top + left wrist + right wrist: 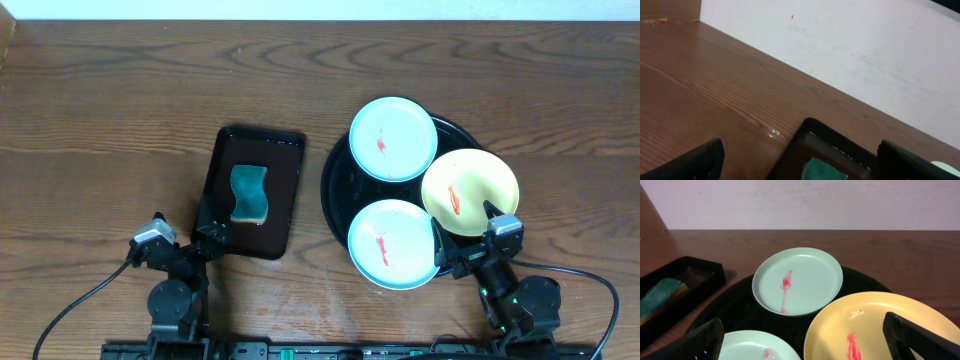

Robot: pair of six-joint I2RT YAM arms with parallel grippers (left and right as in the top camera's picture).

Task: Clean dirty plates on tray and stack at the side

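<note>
Three small plates are set on the round black tray at the right of the bench. A mint plate is placed at the far side, a second mint plate at the near side, and a pale yellow plate at the right. Each is marked with a red streak. A teal sponge is laid in the rectangular black tray to the left. The left claw is held wide and empty at that tray's near corner. The right claw is spread wide, with nothing gripped, at the yellow plate's near edge.

I assess a robotics lab: wood-grain table, plain white wall behind it, two cabled robot arms at its near edge.
</note>
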